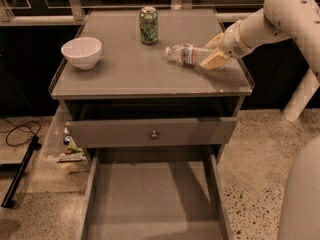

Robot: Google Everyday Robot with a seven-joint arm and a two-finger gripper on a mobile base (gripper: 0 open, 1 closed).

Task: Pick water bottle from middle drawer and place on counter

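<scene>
The water bottle (186, 54) lies on its side on the counter (130, 76), at the right, cap pointing left. My gripper (213, 51) reaches in from the right, and its tan fingers (213, 62) are opening at the bottle's base end. The bottle looks to be resting on the counter top. The middle drawer (155, 199) is pulled out wide below, with a bare grey floor.
A green soda can (148, 25) stands at the back middle of the counter. A white bowl (81, 52) sits at the left. A drawer front with a round knob (154, 134) is slightly open above the middle drawer. My white arm (295, 14) fills the right side.
</scene>
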